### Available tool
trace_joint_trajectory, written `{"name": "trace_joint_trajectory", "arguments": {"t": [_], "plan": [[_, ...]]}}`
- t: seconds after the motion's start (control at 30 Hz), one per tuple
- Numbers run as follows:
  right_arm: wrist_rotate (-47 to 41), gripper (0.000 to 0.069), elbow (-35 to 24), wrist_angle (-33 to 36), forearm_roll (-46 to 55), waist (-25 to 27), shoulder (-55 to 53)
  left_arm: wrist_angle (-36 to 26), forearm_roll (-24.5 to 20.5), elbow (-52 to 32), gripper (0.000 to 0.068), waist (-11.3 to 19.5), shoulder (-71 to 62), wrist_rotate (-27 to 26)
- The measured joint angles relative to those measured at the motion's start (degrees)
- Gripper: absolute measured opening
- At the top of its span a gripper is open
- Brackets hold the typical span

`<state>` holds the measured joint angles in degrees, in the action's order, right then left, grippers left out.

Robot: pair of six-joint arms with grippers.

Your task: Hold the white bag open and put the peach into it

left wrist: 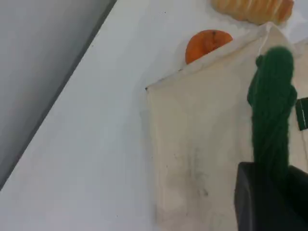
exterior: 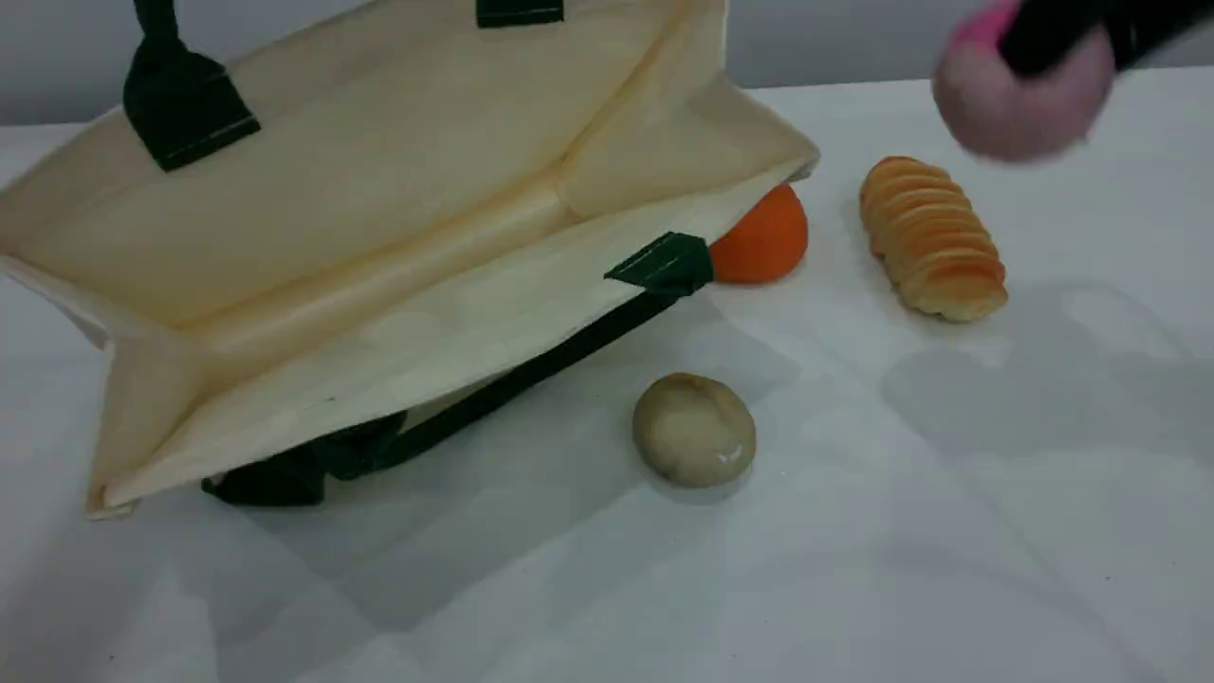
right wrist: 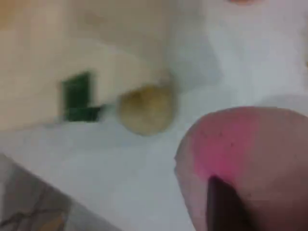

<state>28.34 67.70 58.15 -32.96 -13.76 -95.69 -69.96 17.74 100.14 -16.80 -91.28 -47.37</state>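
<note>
The white bag (exterior: 398, 218) lies on its side with its mouth facing the camera. Its upper wall is lifted by a dark green rope handle (left wrist: 272, 101). In the left wrist view my left gripper (left wrist: 270, 192) is shut on that rope, above the bag's cream outer wall (left wrist: 202, 144). The left gripper itself is outside the scene view. High at the right, above the table, my right gripper (exterior: 1048, 43) is shut on the peach (exterior: 1020, 104), pale pink with a magenta patch and blurred. In the right wrist view the peach (right wrist: 250, 154) fills the lower right, with a dark fingertip (right wrist: 224, 207) against it.
An orange fruit (exterior: 763, 237) sits against the bag's right corner, with a ridged bread roll (exterior: 934, 237) to its right. A beige round lump (exterior: 694, 429) lies in front of the bag's mouth, near the lower green handle (exterior: 493, 389).
</note>
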Motion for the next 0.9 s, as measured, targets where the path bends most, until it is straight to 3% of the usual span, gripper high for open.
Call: {"name": "trace_joint_trajectory", "arguments": {"t": [0.17, 0.4, 0.7, 0.9], "plan": [[3.6, 0.0293, 0.0, 3.1, -6.2, -3.5, 3.9, 0.0, -1.8, 0.0, 0.0101, 0.0, 0.0, 0.0], [3.8, 0.0293, 0.0, 1.0, -6.9, -13.8, 3.8, 0.0, -1.7, 0.0, 0.0101, 0.0, 0.0, 0.0], [3.8, 0.0292, 0.0, -11.0, -9.1, -25.3, 3.3, 0.0, -1.6, 0.0, 0.0101, 0.0, 0.0, 0.0], [3.9, 0.0292, 0.1, -18.1, -11.5, -25.8, -1.2, 0.0, -1.5, 0.0, 0.0101, 0.0, 0.0, 0.1]]}}
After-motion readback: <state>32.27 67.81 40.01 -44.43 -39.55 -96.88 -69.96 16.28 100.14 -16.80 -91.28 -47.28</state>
